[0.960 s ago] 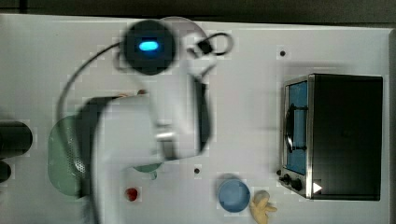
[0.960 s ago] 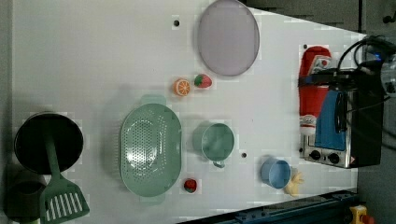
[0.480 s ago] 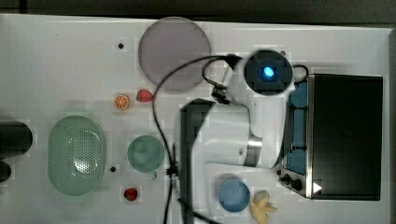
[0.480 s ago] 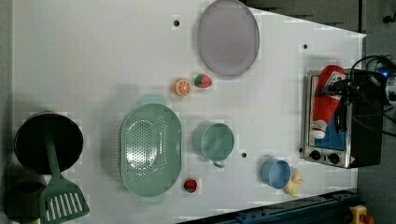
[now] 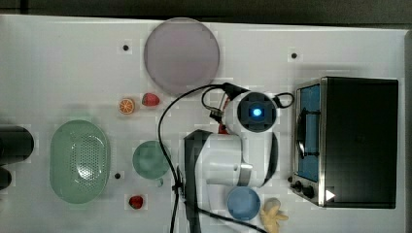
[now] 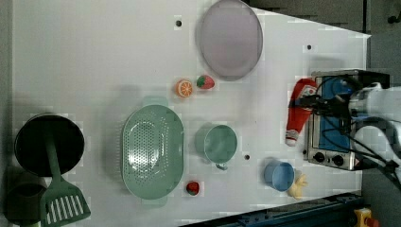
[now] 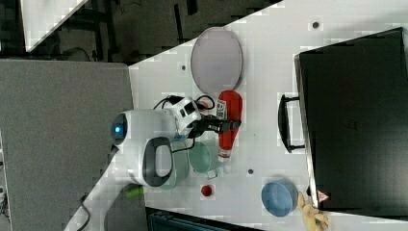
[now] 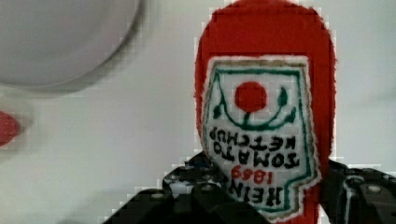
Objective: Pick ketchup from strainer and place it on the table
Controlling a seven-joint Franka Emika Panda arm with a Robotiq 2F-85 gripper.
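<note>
Holding the ketchup (image 6: 300,109) in the end effector (image 7: 226,124), the arm is mid-transfer: pick looks done, place is not. The strainer (image 6: 152,152) sits at lower left of the left view with nothing in it, its perforated bottom bare. The bottle hangs in the right part of the left view, cap pointing down-frame, between the lilac plate (image 6: 230,39) and the blue bowl (image 6: 279,175), just beside the toaster oven (image 6: 336,118). In the wrist view the dark fingers (image 8: 205,196) bracket the bottle's labelled body, so the grip reads as closed on it. Whether the bottle touches the counter (image 6: 94,56) can't be told; it looks carried above it. Judgement: remaining work is lowering onto bare white surface, releasing, and backing off.
</note>
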